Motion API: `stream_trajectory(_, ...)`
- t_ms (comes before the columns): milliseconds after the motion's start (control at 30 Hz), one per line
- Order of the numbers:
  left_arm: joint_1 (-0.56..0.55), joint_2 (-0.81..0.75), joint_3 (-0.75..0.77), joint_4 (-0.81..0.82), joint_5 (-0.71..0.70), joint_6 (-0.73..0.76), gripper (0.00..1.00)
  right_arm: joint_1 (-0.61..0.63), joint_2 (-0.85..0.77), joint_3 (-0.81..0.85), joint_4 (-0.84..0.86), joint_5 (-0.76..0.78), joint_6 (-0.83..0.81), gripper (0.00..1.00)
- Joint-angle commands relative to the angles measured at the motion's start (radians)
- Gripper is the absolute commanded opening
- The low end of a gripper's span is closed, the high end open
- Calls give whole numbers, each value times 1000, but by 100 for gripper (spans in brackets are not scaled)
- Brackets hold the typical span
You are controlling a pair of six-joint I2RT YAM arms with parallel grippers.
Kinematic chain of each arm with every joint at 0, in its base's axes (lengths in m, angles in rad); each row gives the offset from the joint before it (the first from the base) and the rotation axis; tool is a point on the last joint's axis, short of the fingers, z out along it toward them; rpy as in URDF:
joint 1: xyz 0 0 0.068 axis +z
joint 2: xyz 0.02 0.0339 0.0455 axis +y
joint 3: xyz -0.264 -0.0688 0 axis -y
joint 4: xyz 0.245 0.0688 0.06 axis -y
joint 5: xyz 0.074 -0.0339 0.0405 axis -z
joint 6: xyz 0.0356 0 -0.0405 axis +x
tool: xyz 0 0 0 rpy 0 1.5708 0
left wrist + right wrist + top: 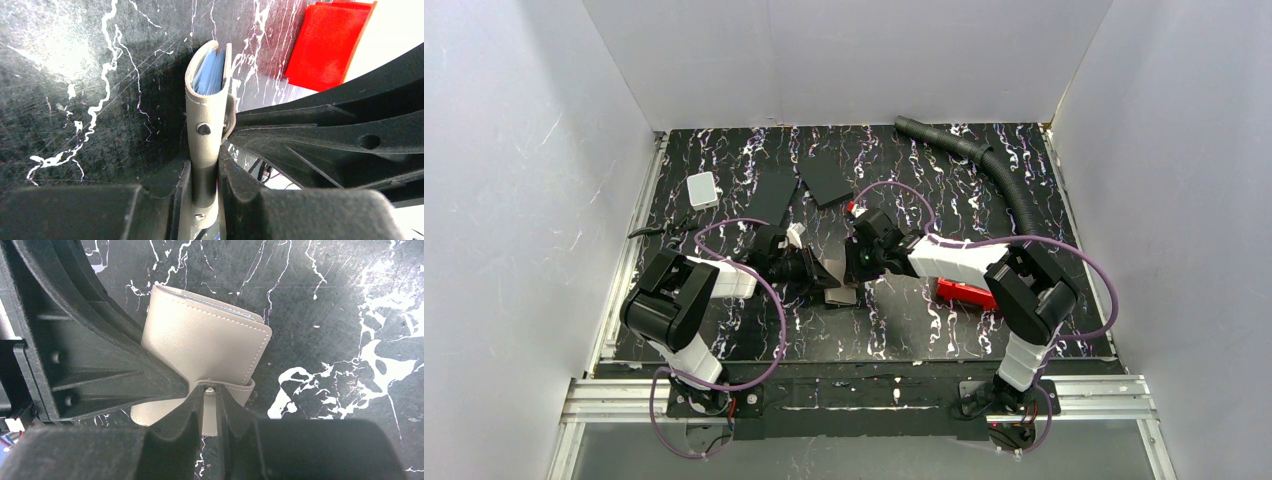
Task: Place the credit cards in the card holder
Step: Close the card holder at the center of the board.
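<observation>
The card holder (840, 294), a taupe bifold wallet, stands on edge at the middle of the table between both grippers. My left gripper (205, 175) is shut on its lower part, just below a snap stud. Thin bluish edges (210, 75) show inside the fold of the card holder (205, 107); whether they are credit cards I cannot tell. No loose credit cards show. In the right wrist view the card holder (200, 340) faces the camera. Its snap tab (210, 412) hangs between the fingers of my right gripper (210, 415), which stand slightly apart, a thin dark gap on one side.
A red tray (964, 292) lies just right of the grippers. Two matte black slabs (774, 195) (824, 180) and a small white box (703, 189) sit at the back left. A black corrugated hose (984, 160) runs along the back right. White walls enclose the table.
</observation>
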Motion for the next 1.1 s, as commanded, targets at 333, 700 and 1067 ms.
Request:
stream_trajectory(333,-12,60,-22,-140,-112,51,0,0,62,-77,93,-39,4,10)
stream_trajectory(700,-13,61,-15,-140,-107,50,0,71,238,-96,96,69,-14,7)
stream_trajectory(1067,0,-107,37,-396,-187,141,48,50,34,66,-34,23,-45,29)
